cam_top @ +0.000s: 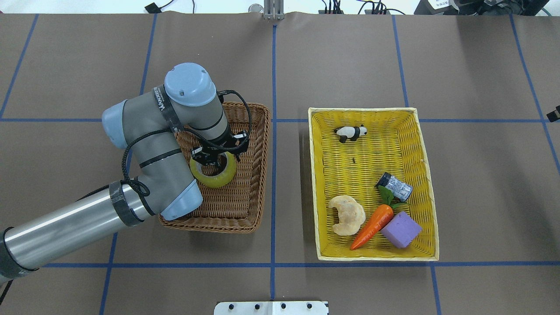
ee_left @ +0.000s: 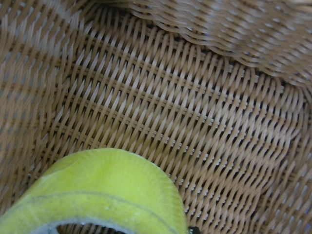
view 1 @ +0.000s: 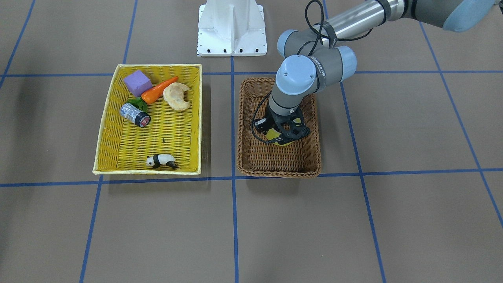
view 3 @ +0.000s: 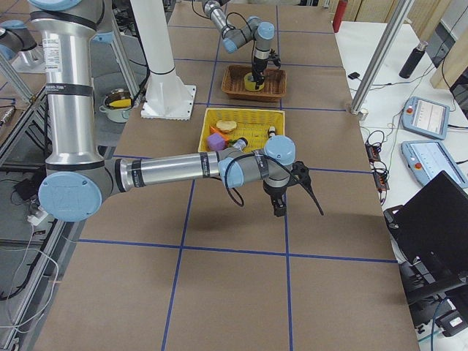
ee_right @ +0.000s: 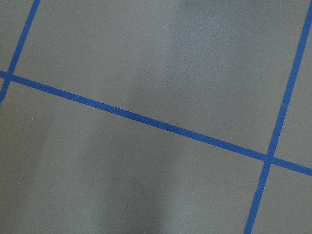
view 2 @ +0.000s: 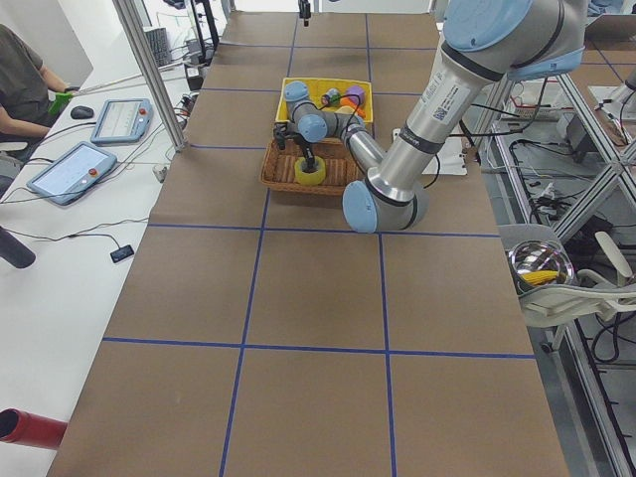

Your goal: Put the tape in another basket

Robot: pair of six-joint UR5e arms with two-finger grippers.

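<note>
Finding: the tape is inside the brown wicker basket, under the left gripper, well apart from the yellow tray. With the roll already in this basket, the step is judged to be the set-down. A pick-up can be ruled out. The 2 jaws stand partly open astride the roll; whether they press on it cannot be told. The next move calls for a full release and a straight lift clear of the basket walls, without dragging the roll. Pose: the left arm comes in low, wrist bent, gripper pointing straight down. The right gripper hangs over the table beyond the tray; its jaws are fully open.
</note>
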